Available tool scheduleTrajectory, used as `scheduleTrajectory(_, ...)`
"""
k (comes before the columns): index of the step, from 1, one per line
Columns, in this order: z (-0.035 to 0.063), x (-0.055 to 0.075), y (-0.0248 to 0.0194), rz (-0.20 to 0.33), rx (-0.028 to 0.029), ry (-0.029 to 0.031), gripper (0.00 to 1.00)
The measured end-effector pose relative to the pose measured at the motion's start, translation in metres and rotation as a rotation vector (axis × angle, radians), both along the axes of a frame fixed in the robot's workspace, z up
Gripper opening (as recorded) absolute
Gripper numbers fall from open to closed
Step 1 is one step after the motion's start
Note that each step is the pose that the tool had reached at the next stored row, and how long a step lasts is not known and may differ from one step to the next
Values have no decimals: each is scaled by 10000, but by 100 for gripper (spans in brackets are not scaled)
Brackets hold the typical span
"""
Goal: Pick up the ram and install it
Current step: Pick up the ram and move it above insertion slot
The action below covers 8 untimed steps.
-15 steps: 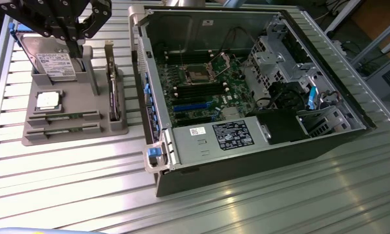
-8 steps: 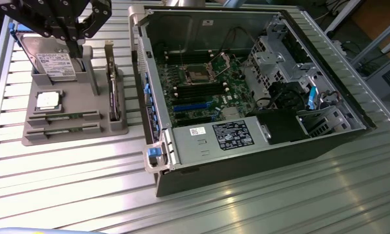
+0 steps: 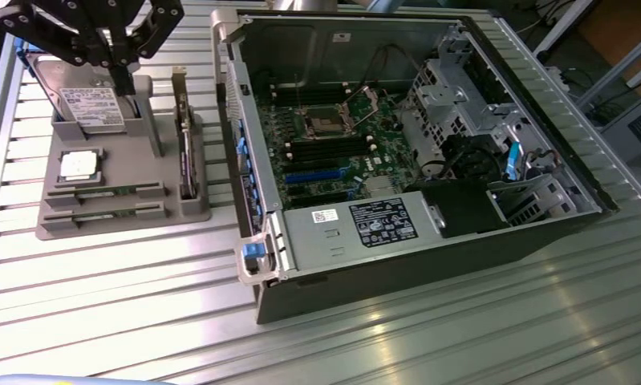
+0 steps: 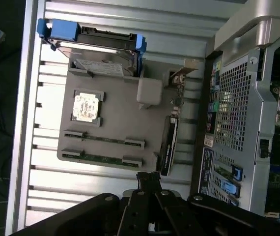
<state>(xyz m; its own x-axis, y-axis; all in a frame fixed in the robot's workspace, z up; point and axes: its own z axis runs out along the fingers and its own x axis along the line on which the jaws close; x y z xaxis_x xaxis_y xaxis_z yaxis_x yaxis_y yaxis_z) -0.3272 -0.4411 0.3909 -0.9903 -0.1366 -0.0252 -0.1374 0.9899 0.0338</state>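
gripper [image 4: 149,176] [image 3: 120,80]: pincer pinched right together, nothing between the fingers; hangs in the air over the holder, touching nothing
holder [image 3: 138,164] [image 4: 125,120]: grey parts fixture, flat on the table [image 3: 460,337] [image 4: 37,147] (everything below is placed off it)
ram [image 3: 104,192] [image 4: 104,139]: green stick standing on its long edge in a holder slot, at the end opposite the hard drive; not picked up
second ram stick [image 3: 101,215] [image 4: 100,158]: parallel and just beside the first, in the outermost slot of that same end
gripper vs ram: in the exterior view the gripper lines up over the holder's hard-drive end, well apart from both sticks
hard drive [image 3: 85,100] [image 4: 103,42]: blue side rails, propped tilted at one end of the holder
processor [image 3: 79,163] [image 4: 87,105]: square silver chip, flat in its holder recess, between hard drive and ram
expansion card [image 3: 186,156] [image 4: 167,147]: dark, on edge along the holder side facing the PC case
PC case [image 3: 331,285] [image 4: 238,98]: side open, lying next to the holder on the exterior view's right; motherboard [image 3: 331,152] exposed
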Motion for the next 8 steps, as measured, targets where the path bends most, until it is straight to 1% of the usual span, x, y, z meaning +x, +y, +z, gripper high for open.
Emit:
scheduleTrajectory(2,0,0,0,606,-1,-1,10)
scheduleTrajectory(4,0,0,0,1481,-2,-1,10)
scheduleTrajectory(5,0,0,0,1747,-2,-1,10)
scheduleTrajectory(8,0,0,0,2773,-5,0,10)
